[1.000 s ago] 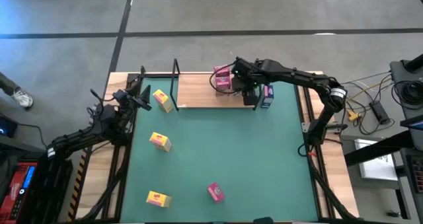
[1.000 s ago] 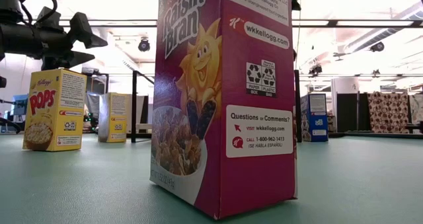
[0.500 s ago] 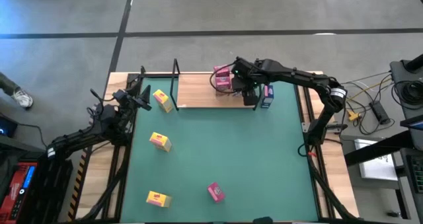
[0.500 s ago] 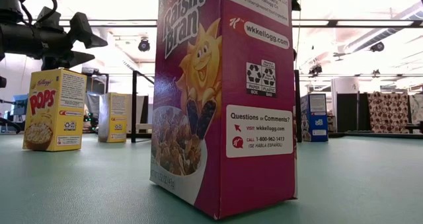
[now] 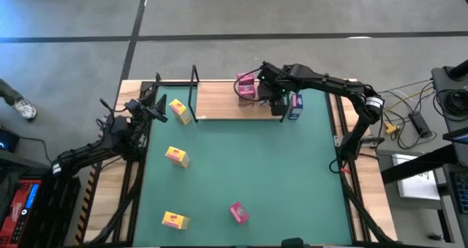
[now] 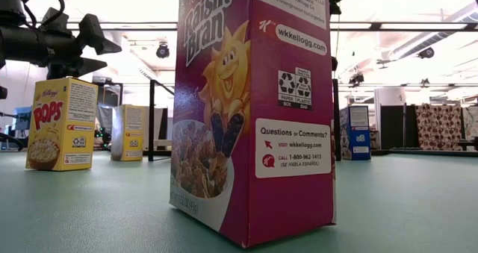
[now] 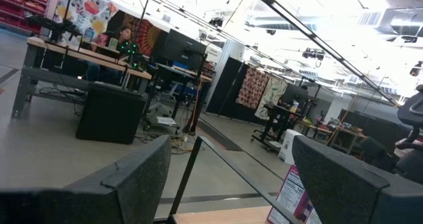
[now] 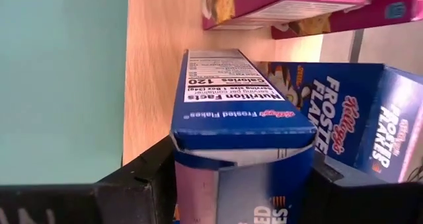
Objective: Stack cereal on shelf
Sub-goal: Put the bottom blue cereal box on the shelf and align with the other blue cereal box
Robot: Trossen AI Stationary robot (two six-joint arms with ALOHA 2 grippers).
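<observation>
The right gripper (image 5: 276,102) reached over the shelf (image 5: 219,100) at the surface's far edge, its fingers (image 8: 142,178) clamped on the two sides of a blue Frosted Flakes box (image 8: 241,128). Compared with a second earlier, the arm had shifted only slightly toward the far edge, and nothing else on the surface had moved; the placement appeared to be in its last stage rather than finished, since the box had not been let go. In the right wrist view the held box sat over the wooden board, with another blue box (image 8: 344,118) just beside it and pink boxes (image 8: 284,2) farther along the shelf. From above, pink boxes (image 5: 246,86) stood on the board near the gripper and one blue box (image 5: 295,106) showed at the shelf's right end.

The left gripper (image 5: 150,105) waited near the surface's far left corner, its fingers (image 7: 132,181) spread apart and holding nothing.

Still off the shelf were three yellow boxes: one (image 5: 179,110) by the shelf's left upright, one (image 5: 177,156) toward the left edge and one (image 5: 175,220) near the front left corner. A pink Raisin Bran box (image 5: 238,212) stood near the front edge, filling the low camera's view.
</observation>
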